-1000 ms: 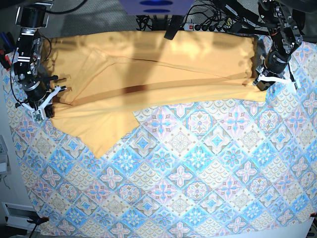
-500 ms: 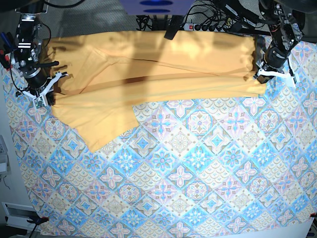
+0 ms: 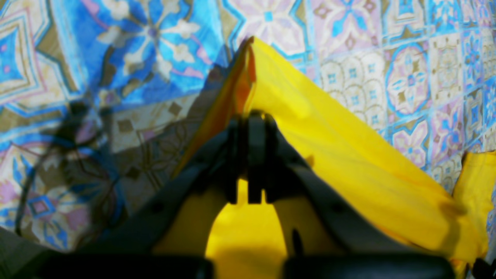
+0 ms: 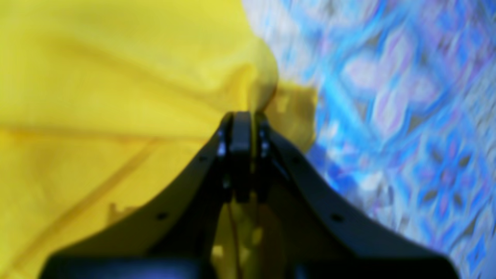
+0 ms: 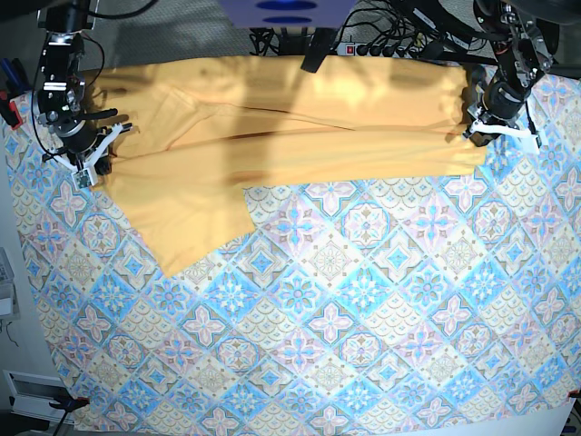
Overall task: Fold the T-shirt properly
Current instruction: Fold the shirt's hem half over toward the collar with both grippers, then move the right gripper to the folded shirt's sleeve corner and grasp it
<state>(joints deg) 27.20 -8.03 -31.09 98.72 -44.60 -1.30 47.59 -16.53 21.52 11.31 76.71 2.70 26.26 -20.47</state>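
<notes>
The yellow-orange T-shirt (image 5: 290, 136) lies as a long band across the far part of the table, with one sleeve (image 5: 191, 227) spreading toward me at the left. At the band's right end, my left gripper (image 5: 474, 136) is shut on the shirt's edge. In the left wrist view that gripper (image 3: 255, 116) pinches a raised ridge of the cloth (image 3: 348, 155). At the band's left end, my right gripper (image 5: 93, 169) is shut on the cloth too. The right wrist view shows this gripper (image 4: 242, 116) clamping a bunched fold of the shirt (image 4: 97, 77).
A blue-and-pink tile-patterned tablecloth (image 5: 363, 318) covers the table. Cables and a power strip (image 5: 381, 45) run along the far edge, beside a dark blue mount (image 5: 286, 11). The table's left edge drops off near a white unit (image 5: 7, 282).
Both grippers have moved toward the far edge, carrying the shirt's near edge with them. The yellow band has grown narrower and the sleeve has slid farther away.
</notes>
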